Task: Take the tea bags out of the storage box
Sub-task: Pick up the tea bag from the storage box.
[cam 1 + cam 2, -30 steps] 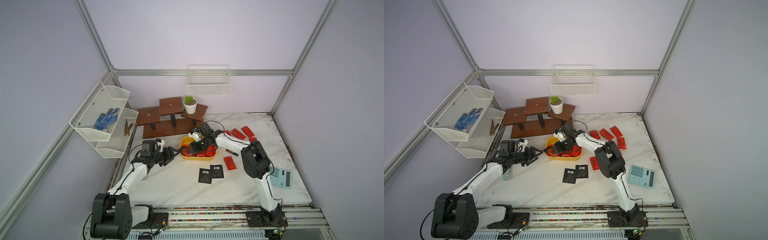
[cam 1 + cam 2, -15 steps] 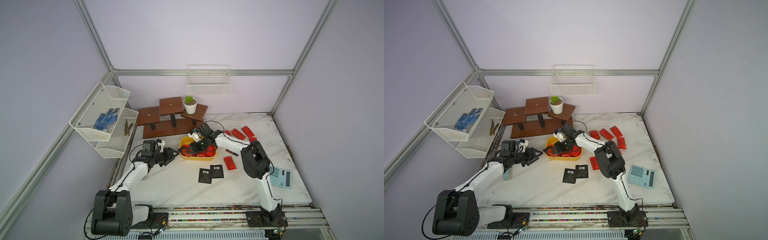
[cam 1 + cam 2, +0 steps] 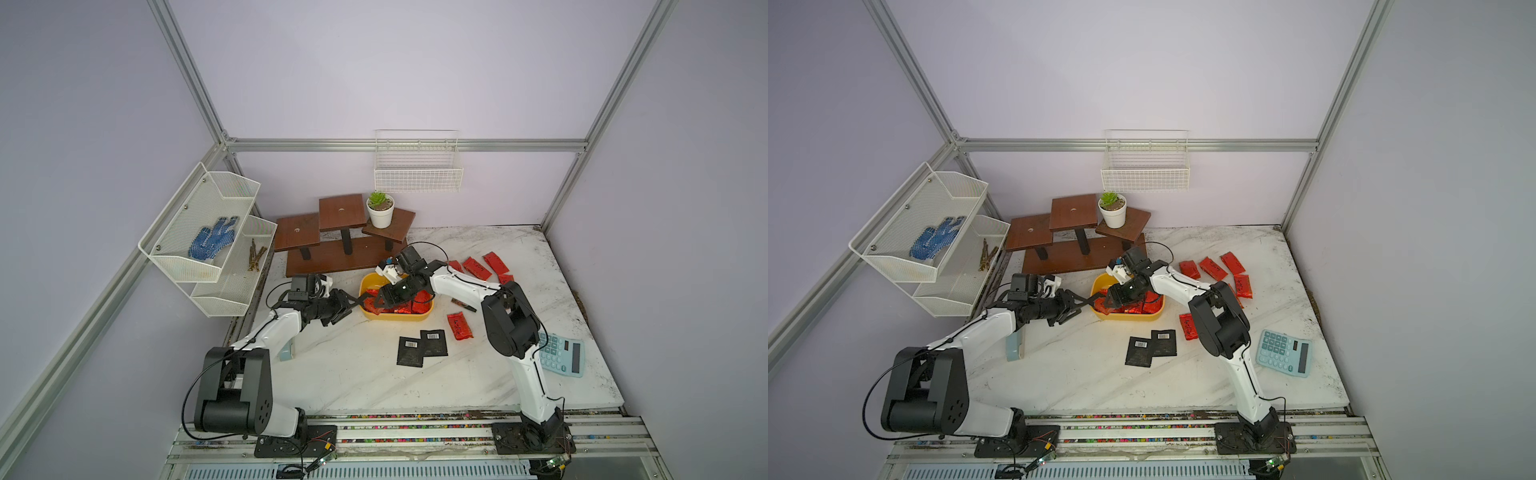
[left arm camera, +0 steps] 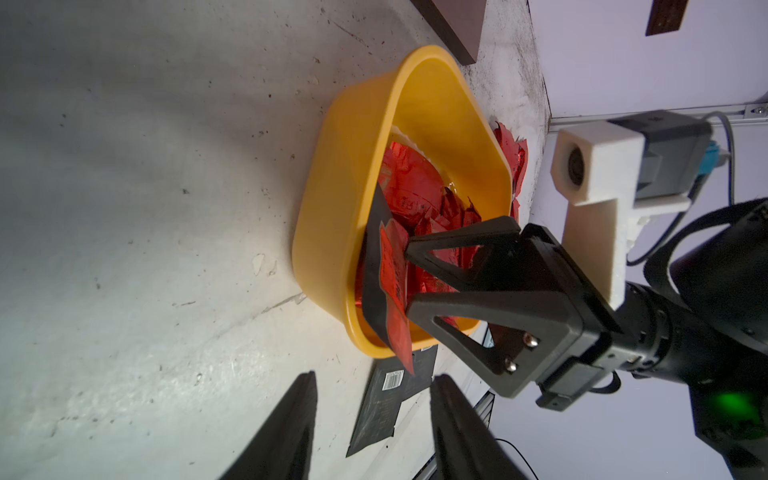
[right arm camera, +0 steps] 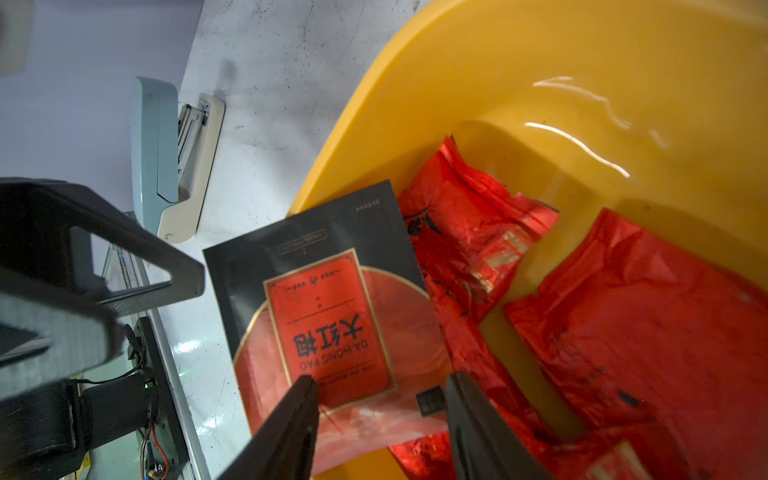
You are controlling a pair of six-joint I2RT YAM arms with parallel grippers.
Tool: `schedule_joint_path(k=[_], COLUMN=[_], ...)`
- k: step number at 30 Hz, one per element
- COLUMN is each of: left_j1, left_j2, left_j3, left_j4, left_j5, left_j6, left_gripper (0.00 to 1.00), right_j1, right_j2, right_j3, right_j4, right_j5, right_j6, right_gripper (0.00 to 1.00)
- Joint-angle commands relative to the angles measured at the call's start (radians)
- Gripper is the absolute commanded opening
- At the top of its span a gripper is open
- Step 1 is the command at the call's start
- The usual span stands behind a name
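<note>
Halfway, by the look of it: in both top views the yellow storage box (image 3: 400, 318) (image 3: 1133, 321) sits toward the far middle of the marble table (image 3: 353, 374) with red foil pouches (image 3: 420, 300) inside. Other tea bags (image 3: 473, 266) already lie on the table to its right, and two black sachets (image 3: 422, 348) lie just near of it. The right gripper (image 3: 376, 302) dips into the box's left end. The left gripper (image 3: 352, 305) hovers just outside the left wall.

From the left wrist, the left gripper (image 4: 374, 376) shows its jaws apart with nothing between them. Opposite, the right gripper (image 4: 409, 278), jaws also spread, sets both fingertips against the orange-red face of a black sachet (image 4: 384, 266). The sachet is propped on edge against the box's left wall, one edge clear of the rim.

From the right wrist, that sachet (image 5: 328, 316) fills the gap ahead of the parted fingers. It is touched, not pinched. Red pouches (image 5: 644, 332) lie loose on the box floor beside it.

The sachet looks feather-light, thin, fairly stiff and slick, and likely to skid under a flat push. The sealed border above the rim offers the best hold, one finger on each face. The crinkled pouches should be soft and springy, and are best nipped at a raised end seam.
</note>
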Motion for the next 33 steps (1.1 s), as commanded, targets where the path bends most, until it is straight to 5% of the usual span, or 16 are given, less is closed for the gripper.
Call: schedule_joint_path(k=[1, 18, 29, 33], left_j1=[-0.006, -0.046, -0.066, -0.067], left_j2=[0.031, 0.145, 0.145, 0.114], left_j3=[0.040, 0.133, 0.153, 0.160], left_j4=[0.043, 0.076, 0.049, 0.005], left_j5=[0.008, 0.008, 0.009, 0.012], left_j6=[0.013, -0.007, 0.002, 0.027], left_gripper=[0.45, 0.31, 0.02, 0.00], right_j1=[0.010, 0.012, 0.005, -0.023], right_j2=[-0.009, -0.004, -0.045, -0.126], right_j3=[0.016, 0.008, -0.019, -0.088], right_j4=[-0.024, -0.013, -0.003, 0.036], right_j5=[-0.010, -0.015, 0.040, 0.060], right_j6=[-0.012, -0.011, -0.006, 0.010], right_gripper=[0.54, 0.53, 0.53, 0.58])
